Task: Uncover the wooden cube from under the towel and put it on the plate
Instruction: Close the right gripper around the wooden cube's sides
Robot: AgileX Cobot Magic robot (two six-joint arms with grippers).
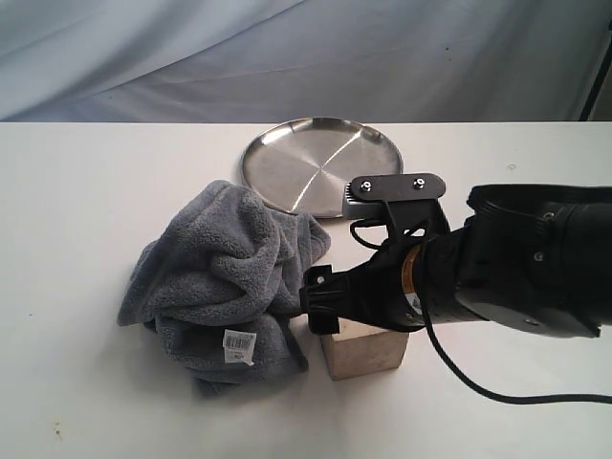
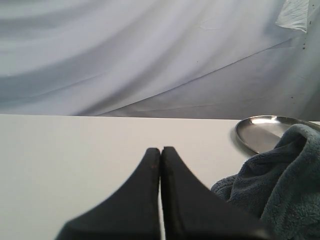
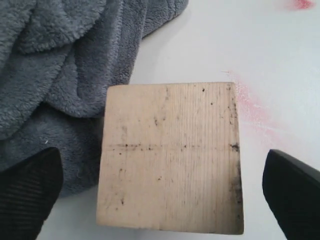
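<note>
Just beside the towel (image 1: 225, 277), the wooden cube (image 3: 170, 157) sits uncovered on the table (image 1: 76, 191), apart from the plate (image 1: 306, 167). My right gripper (image 3: 161, 192) hangs above it, jaws apart, one finger either side. I should descend squarely, keep fleece out of the pinch, then close. My left gripper (image 2: 160, 165) idles, fingers pressed together.

The large blue-grey fleece towel (image 1: 225, 273) is thick, fluffy, matt cloth. At its six o'clock sits a small white barcode tag (image 1: 239, 346) that looks like paper. At one o'clock from it, the round silver metal plate (image 1: 296, 163) is polished and glossy, with faint radial streaks. The pale beige wooden cube (image 3: 170, 160) is bare, unvarnished wood, fine-grained and speckled with dark marks. The white table (image 1: 76, 191) is smooth and matt.
</note>
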